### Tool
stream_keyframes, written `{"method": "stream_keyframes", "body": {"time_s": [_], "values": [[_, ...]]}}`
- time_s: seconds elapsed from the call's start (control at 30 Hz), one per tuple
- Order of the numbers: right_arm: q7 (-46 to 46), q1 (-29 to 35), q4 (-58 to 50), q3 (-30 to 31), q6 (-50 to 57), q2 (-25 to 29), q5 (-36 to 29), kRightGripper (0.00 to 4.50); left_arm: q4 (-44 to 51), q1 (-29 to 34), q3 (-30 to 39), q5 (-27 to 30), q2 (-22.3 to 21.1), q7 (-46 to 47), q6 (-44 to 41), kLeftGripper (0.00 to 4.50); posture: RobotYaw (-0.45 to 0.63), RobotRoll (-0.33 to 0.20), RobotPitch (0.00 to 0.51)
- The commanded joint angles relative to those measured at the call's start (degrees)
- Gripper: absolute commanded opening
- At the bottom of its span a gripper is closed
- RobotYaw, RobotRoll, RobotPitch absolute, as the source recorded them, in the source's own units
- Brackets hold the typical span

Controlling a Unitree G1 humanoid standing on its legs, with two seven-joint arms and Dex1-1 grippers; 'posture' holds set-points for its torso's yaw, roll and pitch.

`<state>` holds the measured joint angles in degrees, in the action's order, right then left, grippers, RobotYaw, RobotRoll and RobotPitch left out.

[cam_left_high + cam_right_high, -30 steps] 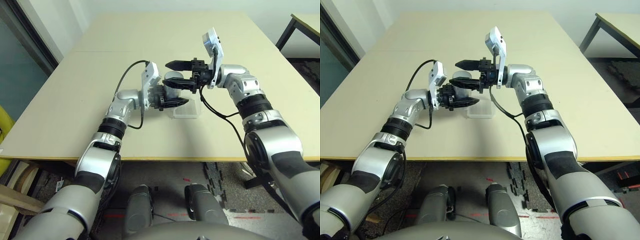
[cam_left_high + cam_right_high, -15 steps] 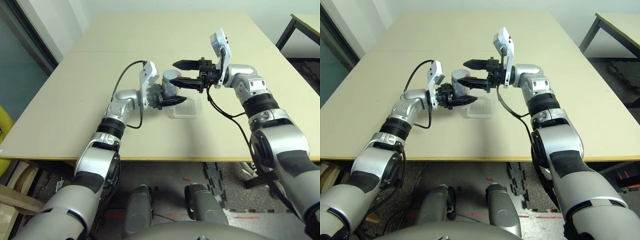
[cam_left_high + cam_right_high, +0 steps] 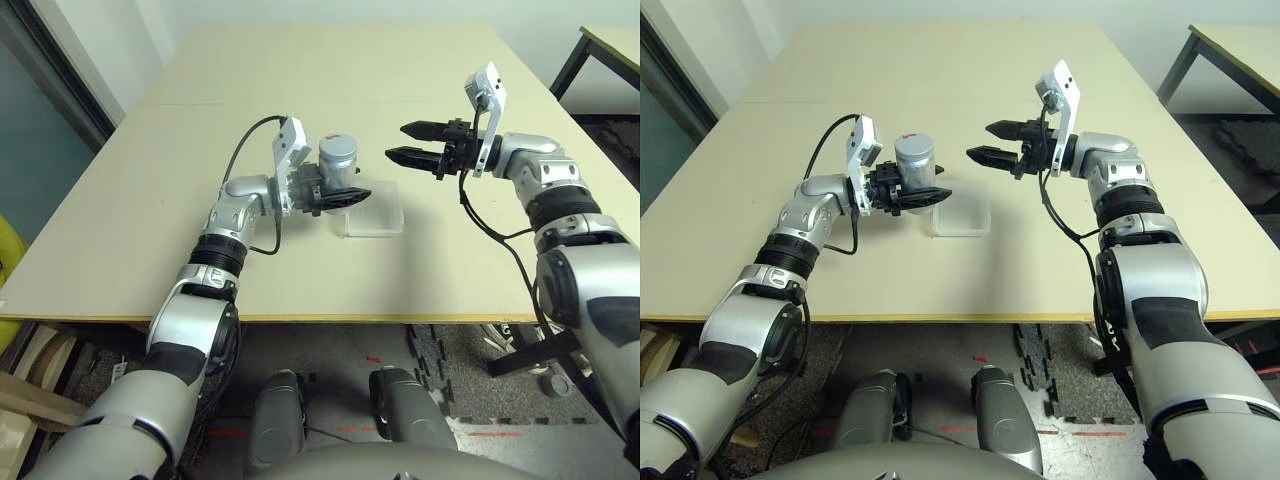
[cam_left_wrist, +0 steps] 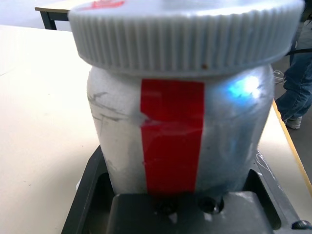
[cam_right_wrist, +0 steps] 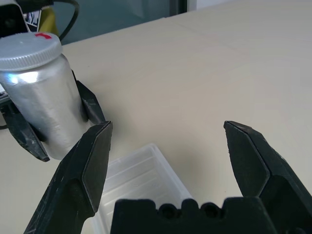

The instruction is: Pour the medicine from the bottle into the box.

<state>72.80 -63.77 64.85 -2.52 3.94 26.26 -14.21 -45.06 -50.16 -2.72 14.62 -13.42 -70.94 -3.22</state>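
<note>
Head views: left gripper (image 3: pixel 340 194) clamped on the bottle (image 3: pixel 337 163), upright, cap (image 3: pixel 338 148) on, just left of the box (image 3: pixel 372 215) on the table (image 3: pixel 400 80). Right gripper (image 3: pixel 408 143) spread wide and empty, hanging to the right of the bottle, above the box's far right corner. Judging by that, nothing poured yet: uncapping and tipping both left to do.

Left wrist view: bottle (image 4: pixel 183 131) gripped low between the black fingers; silvery body with a red strip down the front, ribbed grey-white cap (image 4: pixel 187 36) closed.

Right wrist view: fingers (image 5: pixel 85 170) set far apart, nothing between; ribbed clear box (image 5: pixel 139 183) empty below, capped bottle (image 5: pixel 44 97) beyond. No pill visible
</note>
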Motion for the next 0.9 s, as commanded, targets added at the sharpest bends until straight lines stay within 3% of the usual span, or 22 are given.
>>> {"method": "stream_keyframes", "body": {"time_s": [0.03,0.3,0.9], "values": [[2.7,-0.7,-0.5,-1.1,0.2,0.2,0.0,4.5,0.2,-0.5,0.3,-0.1,-0.1,-0.1,0.6,2.7,-0.21,0.0,0.046],[8.9,-0.6,-5.9,-0.9,3.6,-2.0,-1.4,4.5,-1.1,-1.1,0.1,-0.5,0.1,0.1,1.3,2.7,-0.21,0.0,0.043],[10.0,1.1,-17.5,0.5,9.4,-7.4,-2.4,4.5,-4.0,-2.7,-0.4,-1.5,1.8,0.1,2.9,2.7,-0.22,0.0,0.043]]}}
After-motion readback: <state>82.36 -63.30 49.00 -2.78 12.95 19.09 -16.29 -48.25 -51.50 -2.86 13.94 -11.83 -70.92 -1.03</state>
